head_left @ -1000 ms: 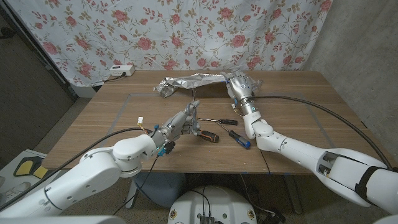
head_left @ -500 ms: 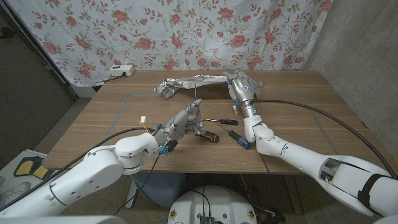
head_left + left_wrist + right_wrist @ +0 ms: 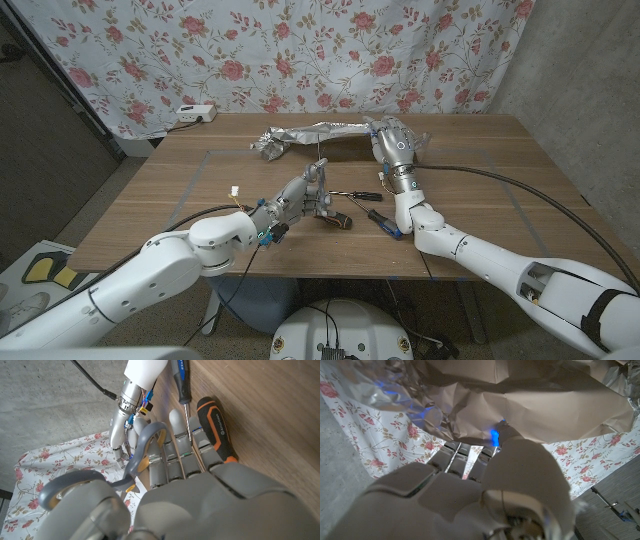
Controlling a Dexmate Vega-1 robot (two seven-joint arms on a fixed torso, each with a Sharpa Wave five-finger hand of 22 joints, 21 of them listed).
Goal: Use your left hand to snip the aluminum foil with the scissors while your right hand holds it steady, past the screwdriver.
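Clearly gripping the aluminum foil (image 3: 320, 131) near the table's (image 3: 480, 200) far edge: right hand (image 3: 393, 140), fingers largely hidden behind the crumpled sheet. Closed around the scissors (image 3: 321, 190) above the table's middle: left hand (image 3: 295, 196), grey loop (image 3: 145, 442) over the fingers, blades hard to make out. Lying close by: orange-handled screwdriver (image 3: 338, 219), blue-handled one (image 3: 384, 221) beside it.

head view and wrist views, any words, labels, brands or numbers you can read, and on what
No text can be read in these pictures.
Black screwdriver with a blue band: pale marks on its handle, too blurred to read.
Right robot hand: a small round mark near the wrist, too small to read.
Black-and-orange-handled screwdriver: no lettering visible.
Crumpled aluminium foil sheet: none.
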